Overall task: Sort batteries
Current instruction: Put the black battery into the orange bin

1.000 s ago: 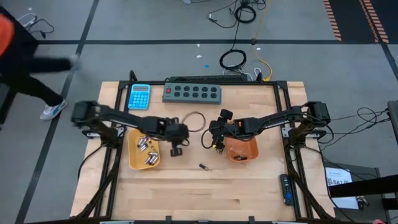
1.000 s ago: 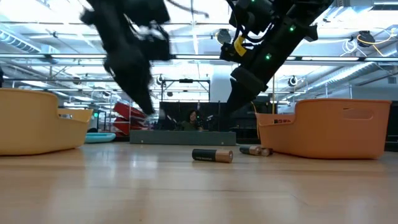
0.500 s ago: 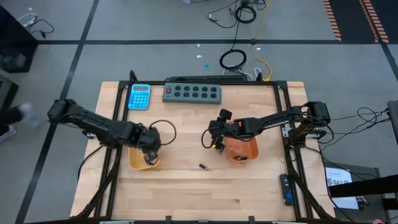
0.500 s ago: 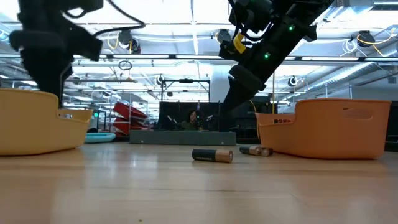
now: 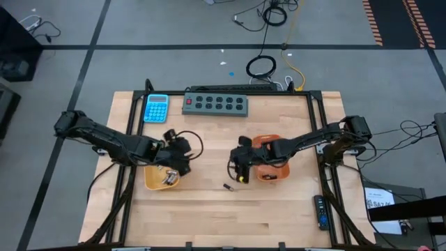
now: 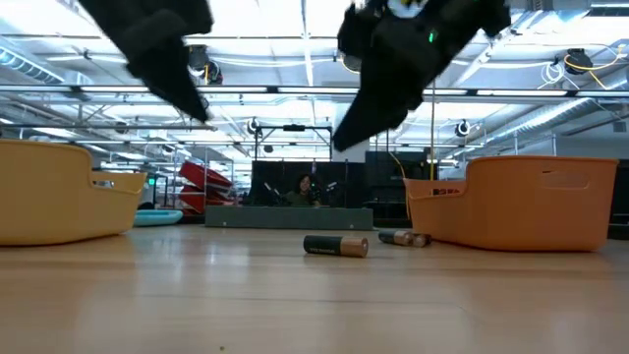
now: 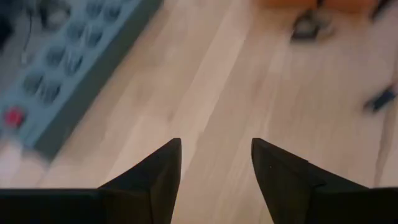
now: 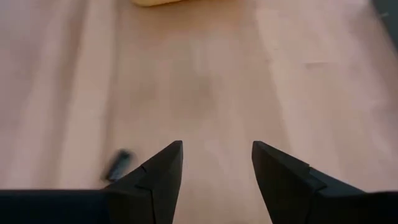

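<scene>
A dark battery (image 5: 227, 187) lies on its side on the bare wood between the two trays; it also shows in the low view (image 6: 336, 246) and the right wrist view (image 8: 118, 165). A second battery (image 6: 405, 238) lies against the orange tray (image 5: 270, 167). Silvery batteries (image 5: 166, 178) lie in the yellow tray (image 5: 155, 178). My left gripper (image 7: 216, 155) is open and holds nothing, hovering at the yellow tray's far right corner (image 5: 182, 155). My right gripper (image 8: 217, 158) is also open with nothing in it, hovering just left of the orange tray (image 5: 237, 171), a little beyond the loose battery.
A grey power strip (image 5: 216, 104) and a blue calculator (image 5: 157, 108) lie along the far edge. Black frame rails (image 5: 317, 139) run down both sides of the table. Bare wood (image 5: 223, 216) stretches from the trays to the near edge.
My left gripper has swung from the table's middle toward the left, over the yellow tray, then back a little toward the far right. My right gripper has risen a little and moved toward the near edge, closer to the loose dark battery. The batteries on the table have not moved.
</scene>
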